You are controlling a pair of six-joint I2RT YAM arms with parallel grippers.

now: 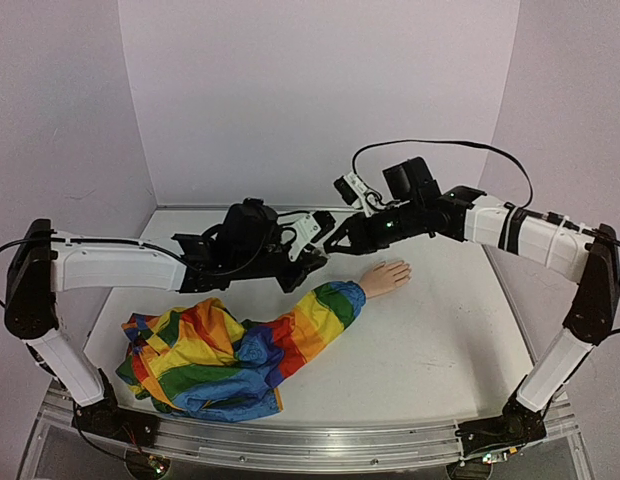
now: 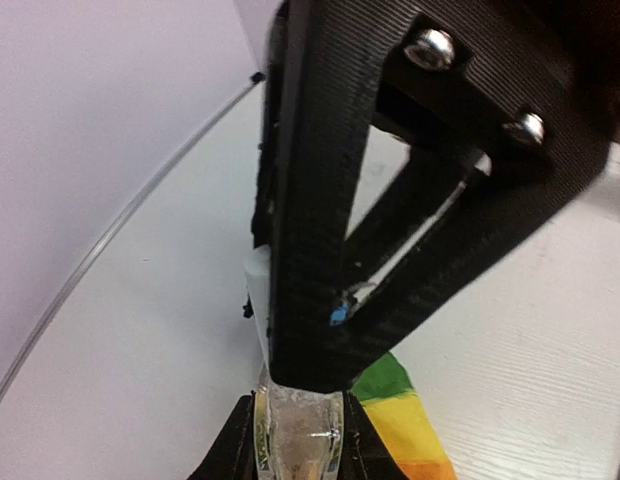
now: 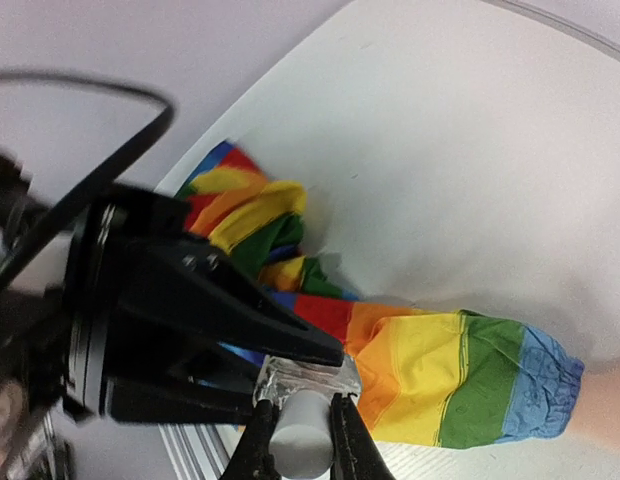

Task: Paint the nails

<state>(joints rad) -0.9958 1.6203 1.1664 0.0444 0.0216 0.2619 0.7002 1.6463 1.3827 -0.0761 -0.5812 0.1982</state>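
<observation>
The small pale peach mannequin hand (image 1: 387, 277) lies flat on the table at the end of the rainbow-striped sleeve (image 1: 290, 335); its nails are too small to make out. My left gripper (image 1: 315, 250) is shut on a small clear bottle (image 2: 293, 418), held above the sleeve's cuff. My right gripper (image 1: 338, 243) meets it tip to tip and is shut on the bottle's pale grey cap (image 3: 295, 442). In the right wrist view the clear bottle (image 3: 310, 375) sits just beyond the cap. Both grippers hover left of the hand, not touching it.
The rest of the rainbow garment (image 1: 195, 360) lies bunched at the front left. The white table (image 1: 450, 340) is walled by pale lilac panels at the back and sides. The sleeve shows under the bottle in the right wrist view (image 3: 440, 370).
</observation>
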